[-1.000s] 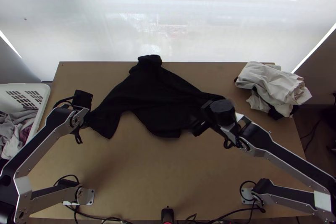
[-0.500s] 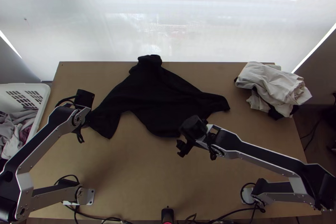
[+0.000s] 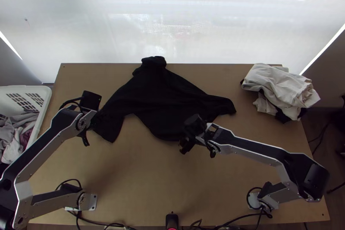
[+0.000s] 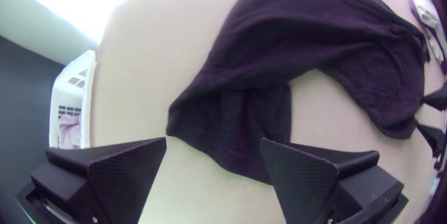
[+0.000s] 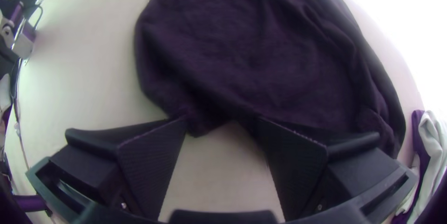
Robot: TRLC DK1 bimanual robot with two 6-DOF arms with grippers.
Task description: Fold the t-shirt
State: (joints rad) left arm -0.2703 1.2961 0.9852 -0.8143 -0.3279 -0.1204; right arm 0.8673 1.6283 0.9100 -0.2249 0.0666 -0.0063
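Beyond the left edge of the table, a white basket, partly cropped. The right arm hides some black t-shirt

Open tabletop lies on the near side of the black shirt, between the arms; the left arm blocks its left end, the right arm its near right side; past a free gap to its right sits a clothes pile

A robot work area in a daylit room; whether home or lab is unclear. Two arm bases stand near a light wooden table's near edge, among loose cables. Beyond its far edge glows a sheer blind; past its left edge, a white basket of clothes.
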